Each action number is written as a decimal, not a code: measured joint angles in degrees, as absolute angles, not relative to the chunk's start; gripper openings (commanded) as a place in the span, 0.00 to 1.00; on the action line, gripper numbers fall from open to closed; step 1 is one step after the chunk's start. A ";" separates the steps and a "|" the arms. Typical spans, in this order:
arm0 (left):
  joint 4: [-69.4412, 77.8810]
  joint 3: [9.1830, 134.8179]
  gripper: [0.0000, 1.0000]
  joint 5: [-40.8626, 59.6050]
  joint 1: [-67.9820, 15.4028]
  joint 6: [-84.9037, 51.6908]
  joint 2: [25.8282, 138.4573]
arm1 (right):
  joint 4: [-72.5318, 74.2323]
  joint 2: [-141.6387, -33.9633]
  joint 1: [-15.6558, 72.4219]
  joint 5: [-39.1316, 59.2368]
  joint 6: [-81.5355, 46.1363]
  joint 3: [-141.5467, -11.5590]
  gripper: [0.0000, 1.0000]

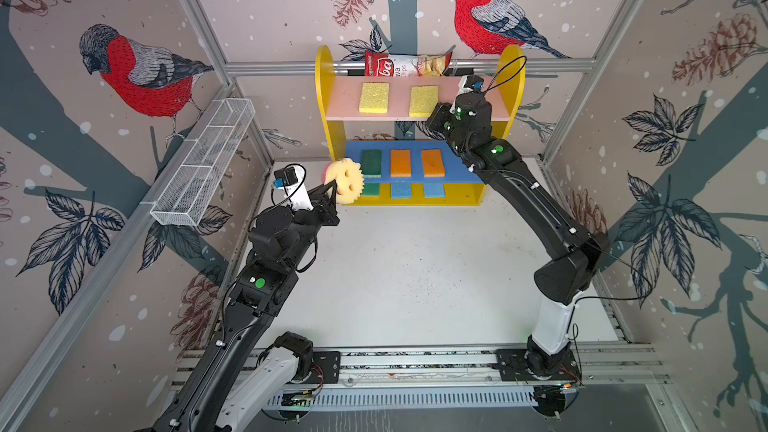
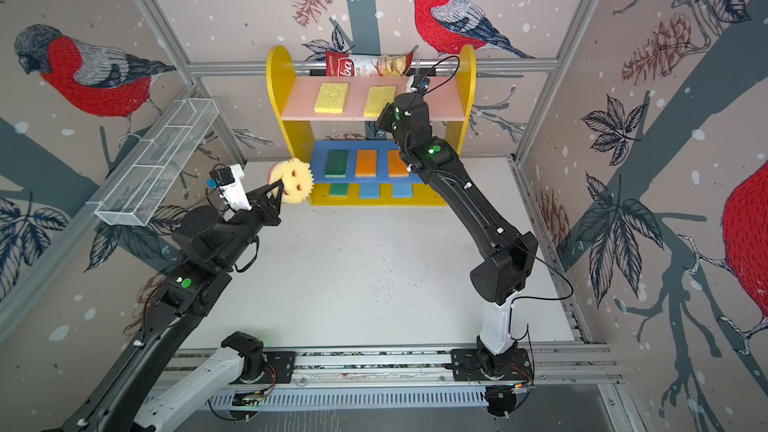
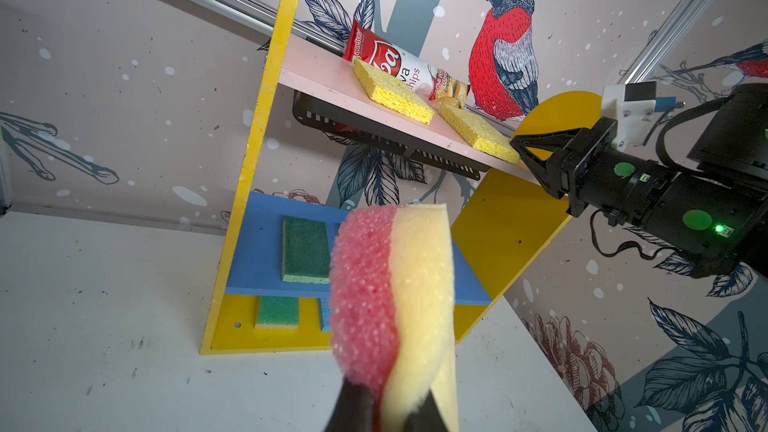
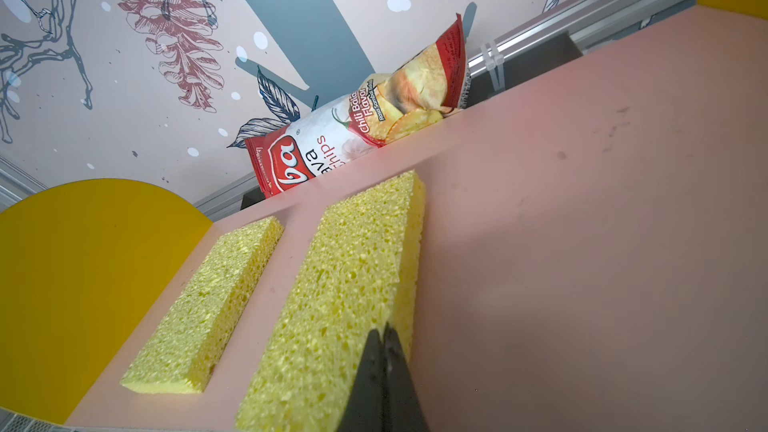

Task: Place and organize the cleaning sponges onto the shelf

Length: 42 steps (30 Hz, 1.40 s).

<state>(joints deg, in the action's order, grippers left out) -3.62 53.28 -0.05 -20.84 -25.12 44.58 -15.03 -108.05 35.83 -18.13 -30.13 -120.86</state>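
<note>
Shelf [image 1: 327, 110] stood at the back in both top views. It carried two yellow sponges [image 1: 374, 97] on the pink top board, a green sponge [image 1: 371, 163] and two orange sponges [image 1: 400, 163] on the blue board, and a second green one with two blue sponges [image 1: 401, 191] on the base. The left gripper [image 1: 331, 185] was clamped on the smiley sponge [image 1: 349, 179], held off the table [image 1: 415, 276] just in front of the shelf's left end. The right arm [image 1: 540, 218] crossed the shelf's right side. A wire-mesh basket [image 1: 203, 160] hung on the left wall.

Left wrist view: the smiley sponge, edge-on, blocked the orange sponges and most of the blue. A black slotted basket [image 3: 386, 139] showed beneath the pink board. The right gripper [image 3: 515, 144] was closed and empty, its tips at the near corner of a yellow sponge.

Right wrist view: a chips bag [image 4: 361, 126] lay behind the pink board, its lower part cut off. Only the pressed-together fingertips showed.
</note>
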 measured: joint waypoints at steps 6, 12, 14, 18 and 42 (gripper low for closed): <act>-3.62 53.28 0.00 -0.03 -20.75 -25.10 44.58 | -14.90 -109.65 35.86 -18.02 -30.11 -123.48 0.01; -3.62 53.28 0.00 -0.01 -20.75 -25.10 44.58 | -15.18 -111.53 35.92 -17.67 -30.06 -125.80 0.01; -3.62 53.28 0.00 -0.01 -20.73 -25.10 44.58 | -15.22 -111.68 35.92 -17.67 -30.06 -125.97 0.02; -3.62 53.30 0.00 -0.01 -20.64 -25.10 44.66 | -15.27 -111.90 35.81 -17.65 -30.06 -126.10 0.05; -3.62 53.34 0.00 0.03 -20.60 -25.15 45.21 | -15.53 -112.03 32.82 -14.44 -31.62 -126.13 0.22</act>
<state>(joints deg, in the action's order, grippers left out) -3.62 53.34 0.03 -20.60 -25.15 45.21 -15.53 -112.03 32.82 -14.44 -31.62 -126.13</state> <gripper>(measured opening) 0.103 0.218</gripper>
